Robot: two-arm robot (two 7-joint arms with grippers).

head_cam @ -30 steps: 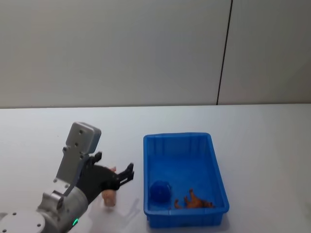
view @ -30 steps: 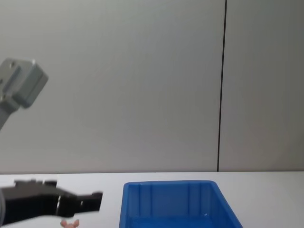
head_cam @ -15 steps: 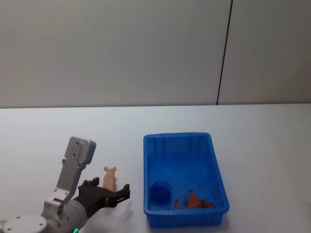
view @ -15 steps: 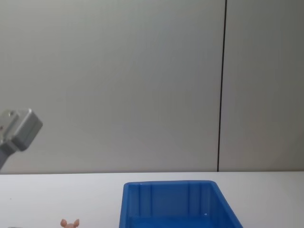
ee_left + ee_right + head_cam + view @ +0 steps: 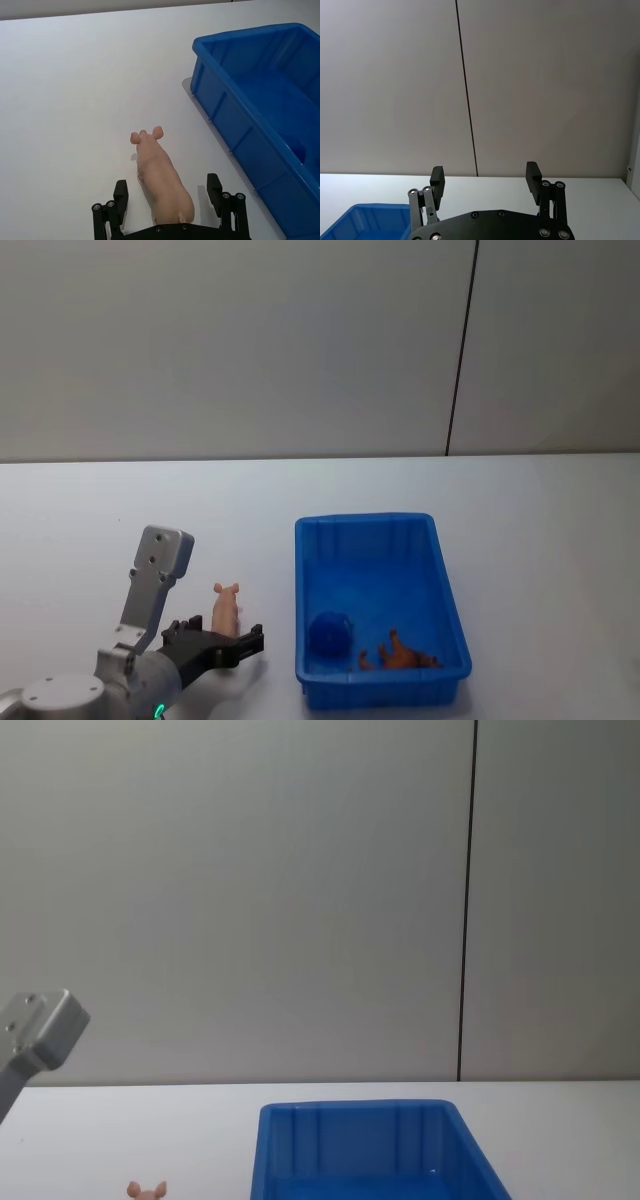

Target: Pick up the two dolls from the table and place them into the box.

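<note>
Dolls are split between two places in the head view: the reddish-brown doll (image 5: 398,654) lies inside the blue box (image 5: 448,585), at its near end, beside a blue ball-like object (image 5: 327,634), while the pink pig doll (image 5: 225,609) rests on the white table (image 5: 90,510) just left of the box, toward the near edge. The left end effector (image 5: 232,648) is seen low at the pig's near end. In the left wrist view, the fingers (image 5: 120,192) are spread wide, flanking the pig's rump without touching it. The right wrist view shows the right end effector (image 5: 485,178) held wide and empty, raised above the table. In the chest view the pig's ears peek at the bottom edge. The grasp of the second doll is judged to be in hand; a short advance and a closing around the body are called for next.
</note>
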